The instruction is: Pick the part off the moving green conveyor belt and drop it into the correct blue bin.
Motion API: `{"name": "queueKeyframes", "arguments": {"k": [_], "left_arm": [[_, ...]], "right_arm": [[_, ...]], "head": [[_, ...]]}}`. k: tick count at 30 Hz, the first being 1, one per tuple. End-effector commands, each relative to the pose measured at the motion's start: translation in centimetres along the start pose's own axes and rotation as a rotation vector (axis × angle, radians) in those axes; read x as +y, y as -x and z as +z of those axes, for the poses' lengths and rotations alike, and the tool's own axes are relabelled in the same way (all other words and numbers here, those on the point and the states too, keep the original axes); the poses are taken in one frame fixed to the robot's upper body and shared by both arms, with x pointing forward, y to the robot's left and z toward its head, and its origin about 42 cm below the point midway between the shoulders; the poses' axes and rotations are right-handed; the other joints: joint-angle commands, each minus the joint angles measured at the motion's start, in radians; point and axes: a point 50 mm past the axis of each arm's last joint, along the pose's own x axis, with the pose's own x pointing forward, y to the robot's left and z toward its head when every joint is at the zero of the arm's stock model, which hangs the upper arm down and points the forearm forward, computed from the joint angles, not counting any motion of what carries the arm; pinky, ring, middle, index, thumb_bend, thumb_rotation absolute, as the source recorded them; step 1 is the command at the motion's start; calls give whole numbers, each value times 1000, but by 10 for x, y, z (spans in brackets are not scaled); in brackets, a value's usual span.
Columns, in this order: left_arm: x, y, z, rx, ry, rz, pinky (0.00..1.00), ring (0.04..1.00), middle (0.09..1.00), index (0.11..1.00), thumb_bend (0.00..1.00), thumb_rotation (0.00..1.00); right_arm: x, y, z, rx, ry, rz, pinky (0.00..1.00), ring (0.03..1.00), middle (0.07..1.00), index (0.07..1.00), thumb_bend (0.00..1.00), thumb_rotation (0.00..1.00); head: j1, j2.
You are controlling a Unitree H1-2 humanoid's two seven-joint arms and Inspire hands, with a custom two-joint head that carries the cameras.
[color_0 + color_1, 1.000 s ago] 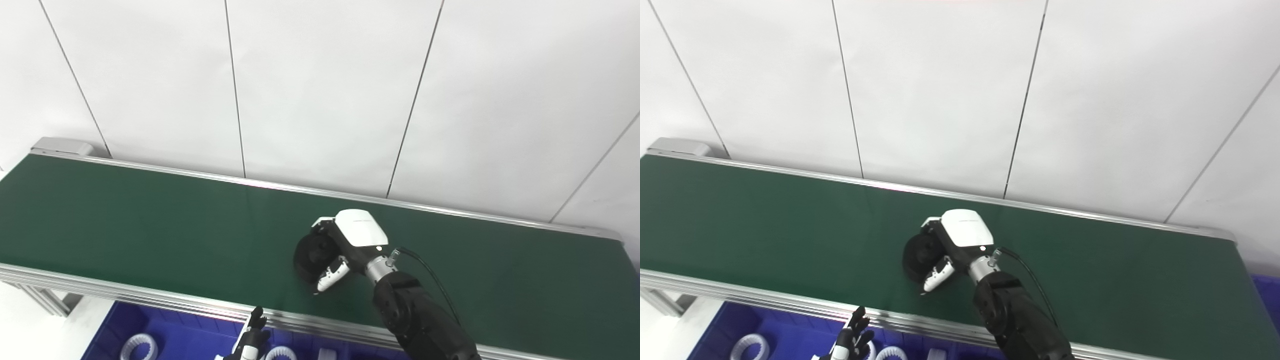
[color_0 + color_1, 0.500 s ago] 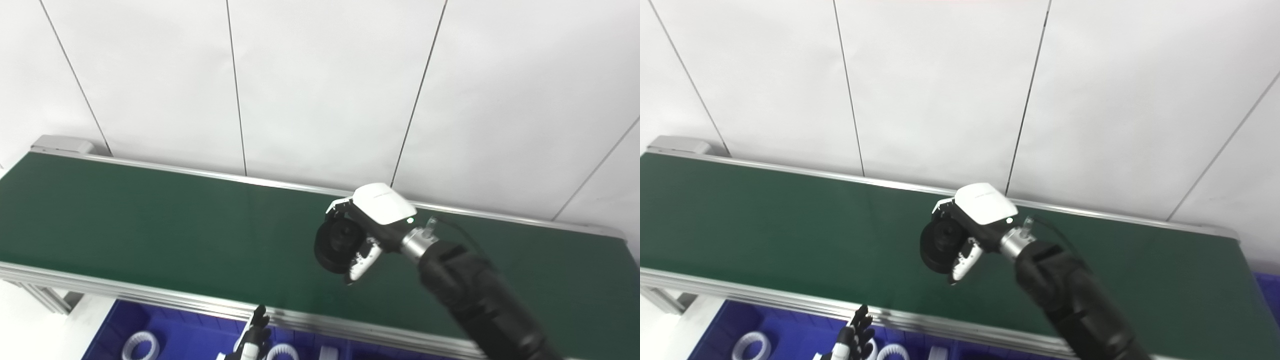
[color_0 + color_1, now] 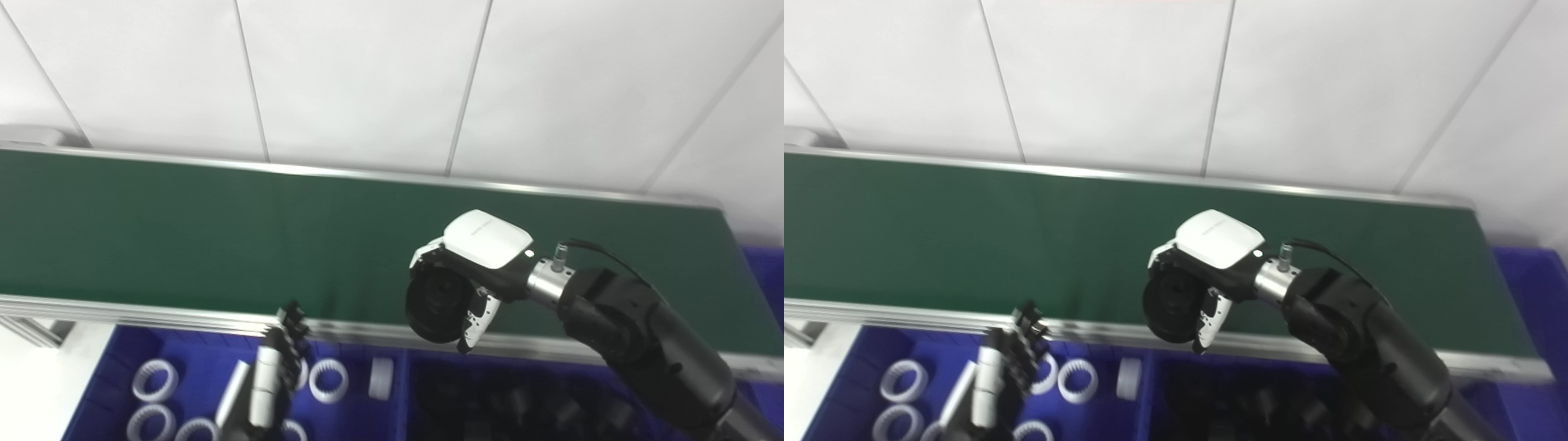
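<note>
The left eye view showed the right hand gripping the black part, which should go toward five o'clock, over the bin of black parts.

Conveyor belt across the middle, wall behind it, bins in front and below. Left bin under the near rail, ring parts inside on its floor. Right bin beside it, dark parts inside. Left hand above the left bin, just in front of the rail. Right hand over the belt's near edge, closed around a round part, above the right bin's far side.
</note>
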Motion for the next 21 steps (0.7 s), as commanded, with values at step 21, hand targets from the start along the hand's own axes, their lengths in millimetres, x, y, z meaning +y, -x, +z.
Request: {"name": "queueKeyframes", "arguments": {"k": [21], "left_arm": [[41, -9, 38, -18, -38, -60, 1000, 999, 1000, 1000, 590, 971]], "right_arm": [[53, 63, 36, 22, -21, -34, 228, 302, 499, 495, 509, 162]], "head": [[-140, 103]]}}
